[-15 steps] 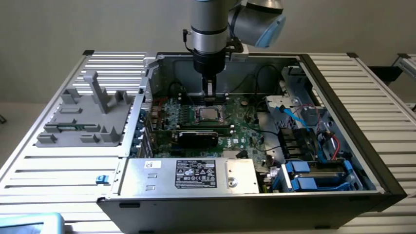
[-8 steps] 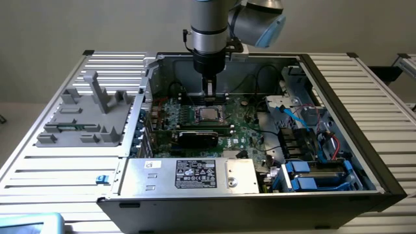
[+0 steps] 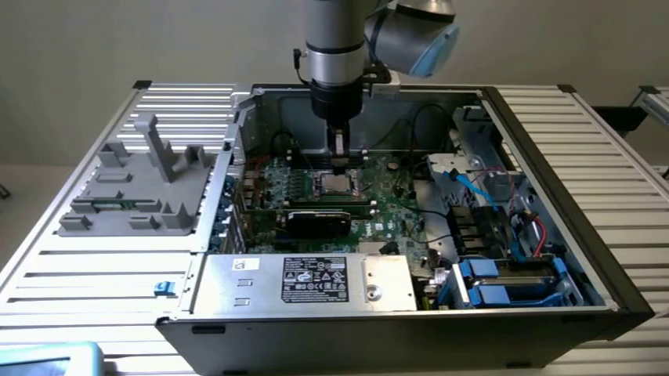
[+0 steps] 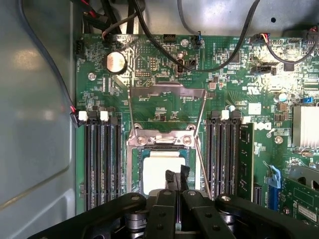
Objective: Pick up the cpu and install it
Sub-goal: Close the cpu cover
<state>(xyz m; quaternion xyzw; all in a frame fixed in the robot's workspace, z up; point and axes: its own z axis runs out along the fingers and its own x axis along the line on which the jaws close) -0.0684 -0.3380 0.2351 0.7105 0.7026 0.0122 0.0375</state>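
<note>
The cpu (image 4: 158, 168), a flat square chip with a silver top, lies flat inside the socket frame (image 4: 162, 141) on the green motherboard (image 4: 149, 64). The socket's metal load plate (image 4: 167, 92) stands swung open behind it. My gripper (image 4: 177, 178) hangs just over the chip's edge, its two dark fingertips pressed together with nothing between them. In the exterior view the arm comes straight down into the open computer case, the gripper (image 3: 343, 164) right above the cpu (image 3: 336, 185).
Black memory slots (image 4: 99, 159) flank the socket on both sides. Cables (image 4: 219, 59) cross the board's far part. A silver power supply box with a label (image 3: 313, 282), blue drive bays (image 3: 491, 283) and a grey fixture (image 3: 136, 188) outside the case surround the work area.
</note>
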